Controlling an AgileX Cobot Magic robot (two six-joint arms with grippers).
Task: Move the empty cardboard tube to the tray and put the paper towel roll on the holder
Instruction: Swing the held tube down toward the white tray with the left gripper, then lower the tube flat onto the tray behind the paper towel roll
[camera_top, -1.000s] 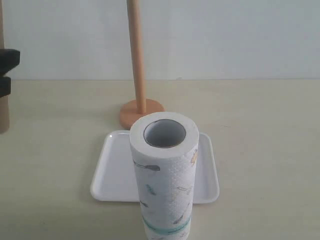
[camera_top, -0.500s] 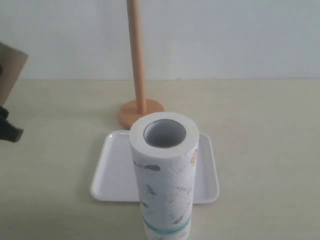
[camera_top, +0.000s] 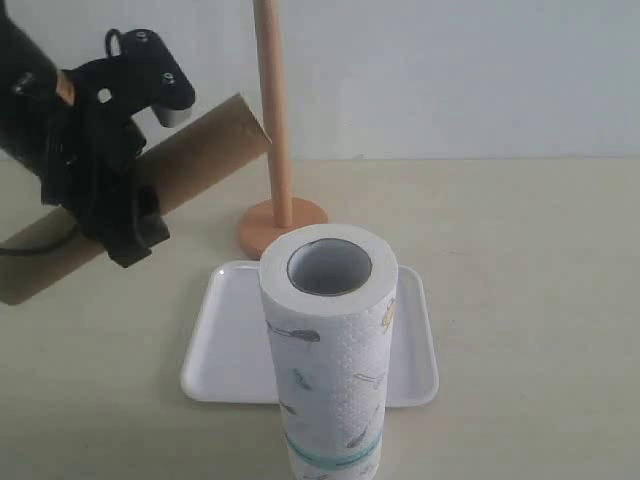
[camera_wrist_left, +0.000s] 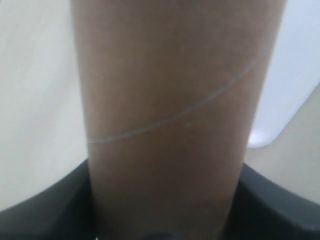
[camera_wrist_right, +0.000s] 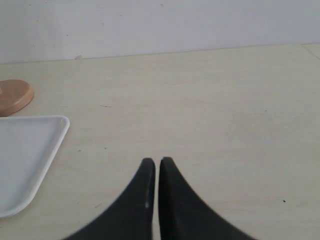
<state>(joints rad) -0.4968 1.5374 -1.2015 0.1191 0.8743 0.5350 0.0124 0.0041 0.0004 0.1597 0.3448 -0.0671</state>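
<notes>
The paper towel roll (camera_top: 325, 350) stands upright on the table (camera_top: 520, 300) in front of the tray (camera_top: 225, 340), the holder (camera_top: 272, 120) stands just behind the tray, and on the left the cardboard tube (camera_top: 205, 150) slants in the left gripper (camera_top: 140, 170), its raised end near the holder's pole.

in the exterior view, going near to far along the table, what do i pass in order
paper towel roll → tray → holder. The cardboard tube, held in the air by the left gripper, is left out, as its depth is unclear.
</notes>
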